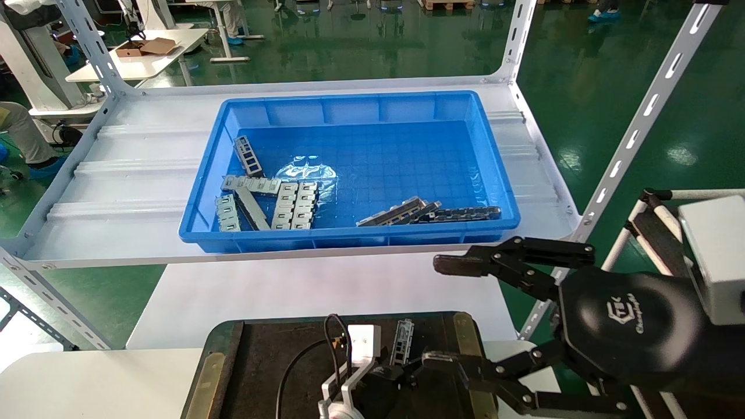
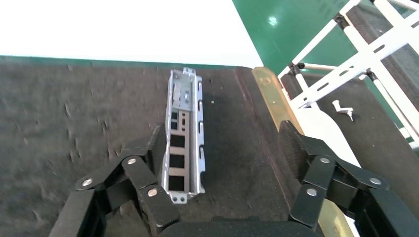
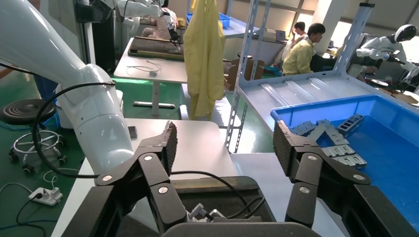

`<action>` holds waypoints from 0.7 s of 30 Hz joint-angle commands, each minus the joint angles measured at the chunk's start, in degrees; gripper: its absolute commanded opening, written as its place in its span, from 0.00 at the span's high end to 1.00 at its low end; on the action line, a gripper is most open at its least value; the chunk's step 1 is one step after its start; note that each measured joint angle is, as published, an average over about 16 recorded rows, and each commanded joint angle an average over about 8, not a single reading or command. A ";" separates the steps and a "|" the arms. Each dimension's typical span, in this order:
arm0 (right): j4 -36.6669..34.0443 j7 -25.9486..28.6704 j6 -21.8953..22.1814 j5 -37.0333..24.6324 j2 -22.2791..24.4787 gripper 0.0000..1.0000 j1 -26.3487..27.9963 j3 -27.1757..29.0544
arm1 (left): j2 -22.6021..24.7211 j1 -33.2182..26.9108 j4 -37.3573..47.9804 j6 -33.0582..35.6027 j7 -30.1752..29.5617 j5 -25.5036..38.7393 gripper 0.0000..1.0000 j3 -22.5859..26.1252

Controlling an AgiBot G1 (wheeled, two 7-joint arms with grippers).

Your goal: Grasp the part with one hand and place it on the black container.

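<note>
The part (image 1: 403, 341), a long silver-grey channel bar with rectangular cut-outs, lies flat on the black container (image 1: 273, 349) near its right brass rim. In the left wrist view the part (image 2: 185, 133) rests on the rough black surface (image 2: 74, 113). My left gripper (image 2: 225, 143) is open. One finger (image 2: 155, 143) is right beside the part and the other stands far off it. In the head view the left gripper (image 1: 396, 372) sits low over the tray, with its white box and cable. My right gripper (image 1: 448, 314) is open and empty at the right, and it also shows in the right wrist view (image 3: 222, 143).
A deep blue bin (image 1: 349, 235) stands on the white shelf behind. It holds several flat silver slotted plates (image 1: 268, 201) and a few bars (image 1: 407, 212), one of them dark (image 1: 465, 213). White slotted shelf posts (image 1: 634, 134) rise at the right. A white table (image 1: 326, 285) lies between shelf and tray.
</note>
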 commanded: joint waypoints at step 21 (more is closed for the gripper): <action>0.00 -0.01 0.01 0.01 0.01 0.00 0.01 -0.02 | -20.10 -3.03 -7.08 35.25 4.21 12.90 0.00 -9.21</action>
